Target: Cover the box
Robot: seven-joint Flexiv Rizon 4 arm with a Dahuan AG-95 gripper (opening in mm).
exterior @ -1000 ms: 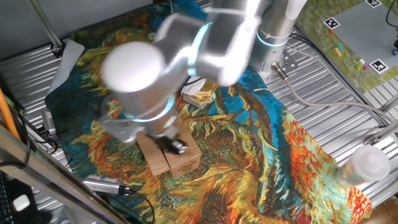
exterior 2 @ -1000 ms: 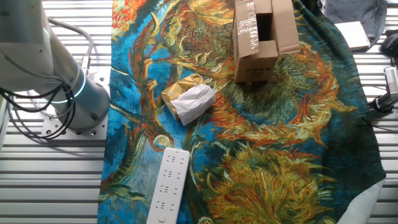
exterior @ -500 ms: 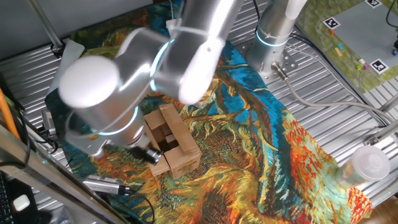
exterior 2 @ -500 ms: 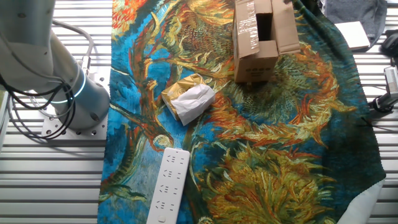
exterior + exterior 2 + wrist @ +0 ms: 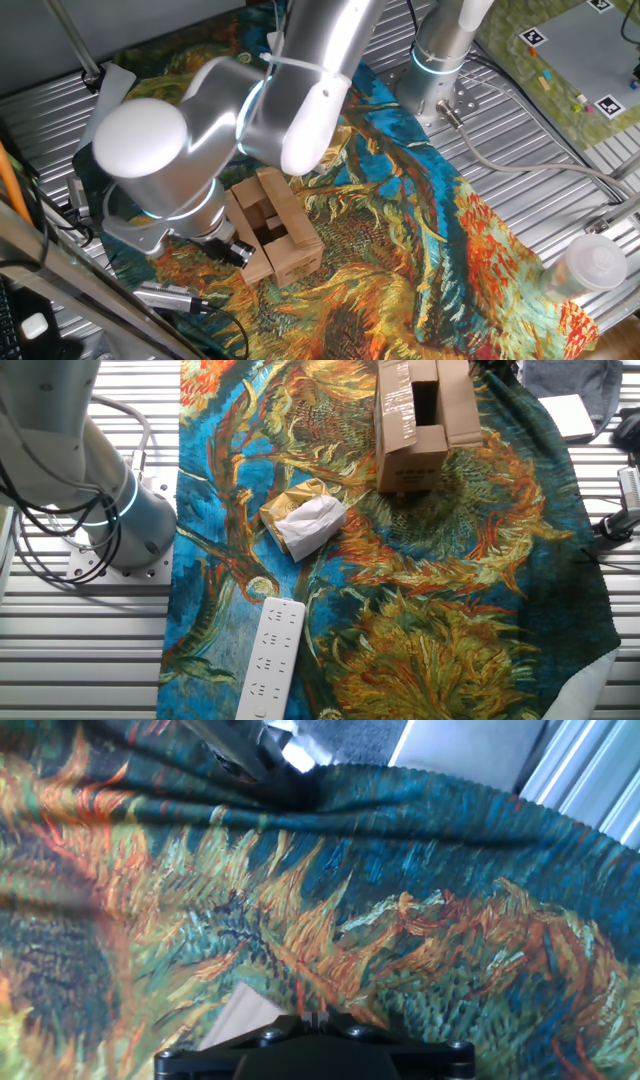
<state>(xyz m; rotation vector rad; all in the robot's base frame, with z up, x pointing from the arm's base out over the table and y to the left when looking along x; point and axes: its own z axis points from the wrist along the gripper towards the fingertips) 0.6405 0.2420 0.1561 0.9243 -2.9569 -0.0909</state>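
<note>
The box is a small brown cardboard carton standing on the painted cloth, its top open and one flap standing up. The other fixed view shows the box near the top edge with its flaps spread. My gripper hangs low at the box's left side, under the big arm joint, its fingers pressed together with nothing between them. In the hand view the gripper points down at the cloth, and a pale corner of cardboard lies just to its left.
A crumpled white-and-yellow wrapper lies mid-cloth and a white power strip nearer the front. The robot base stands left on the ribbed metal table. A clear plastic cup sits at the right edge. A silver camera with a cable lies beside the box.
The arm has swung left, off the top of the box and down to its left side. The open top and raised flap now show. The box has not moved.
</note>
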